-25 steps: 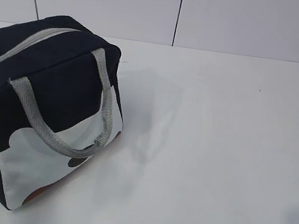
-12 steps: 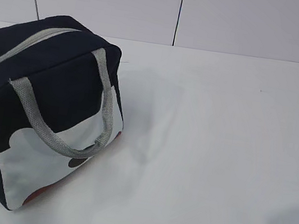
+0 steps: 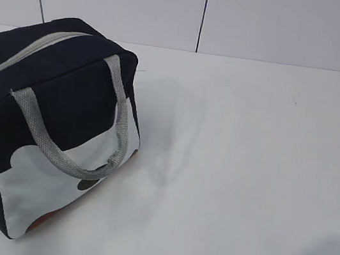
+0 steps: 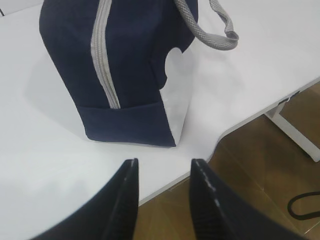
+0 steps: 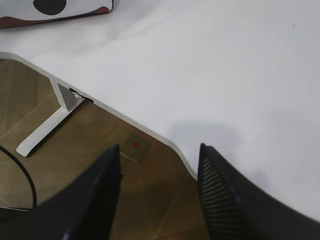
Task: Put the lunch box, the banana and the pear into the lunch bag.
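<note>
**Zipped lunch bag, both arms drawn back**

The navy lunch bag [image 3: 48,121] sits at the bench's [image 3: 248,166] left end, grey zipper [image 4: 102,55] apparently closed. No lunch box, banana or pear shows. The left fingers [image 4: 161,192] and right fingers [image 5: 159,187] hang parted and empty over the bench's near edge. Probably finished; if not, unzip first, steadying the bag.

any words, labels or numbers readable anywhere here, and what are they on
None can be read.
Lunch bag: only a printed picture on its white panel, no lettering visible.
Table: bare white, no marks that read as text.
Small tag with a red dot on the floor: too small to read.
</note>
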You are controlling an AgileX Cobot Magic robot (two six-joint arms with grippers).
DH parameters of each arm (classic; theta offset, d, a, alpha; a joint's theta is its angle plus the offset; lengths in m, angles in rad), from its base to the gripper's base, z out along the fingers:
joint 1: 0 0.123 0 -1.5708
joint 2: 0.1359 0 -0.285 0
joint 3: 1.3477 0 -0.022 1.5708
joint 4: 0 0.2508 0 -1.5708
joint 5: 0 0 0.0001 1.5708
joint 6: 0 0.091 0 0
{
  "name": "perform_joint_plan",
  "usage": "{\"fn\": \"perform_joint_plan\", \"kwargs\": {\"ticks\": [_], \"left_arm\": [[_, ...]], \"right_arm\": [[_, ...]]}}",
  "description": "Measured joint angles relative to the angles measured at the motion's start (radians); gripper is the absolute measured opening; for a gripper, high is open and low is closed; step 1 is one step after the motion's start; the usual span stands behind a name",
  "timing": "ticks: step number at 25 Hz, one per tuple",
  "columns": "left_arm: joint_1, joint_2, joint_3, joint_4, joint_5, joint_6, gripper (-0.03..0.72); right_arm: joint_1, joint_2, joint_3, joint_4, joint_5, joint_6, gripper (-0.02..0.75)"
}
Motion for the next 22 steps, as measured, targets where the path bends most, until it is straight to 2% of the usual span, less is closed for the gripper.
{"fn": "perform_joint_plan", "kwargs": {"ticks": [6, 9, 16, 19, 22], "left_arm": [[0.040, 0.000, 0.000, 0.000, 0.000, 0.000, 0.242], [0.069, 0.000, 0.000, 0.000, 0.000, 0.000, 0.242], [0.098, -0.004, 0.000, 0.000, 0.000, 0.000, 0.242], [0.098, -0.004, 0.000, 0.000, 0.000, 0.000, 0.242], [0.090, -0.004, 0.000, 0.000, 0.000, 0.000, 0.242]], "right_arm": [[-0.042, 0.000, 0.000, 0.000, 0.000, 0.000, 0.421], [-0.133, 0.000, 0.000, 0.000, 0.000, 0.000, 0.421], [-0.434, 0.000, 0.000, 0.000, -0.004, 0.006, 0.421], [-0.503, 0.000, 0.000, 0.000, -0.004, 0.008, 0.421], [-0.530, 0.000, 0.000, 0.000, -0.004, 0.008, 0.421]]}}
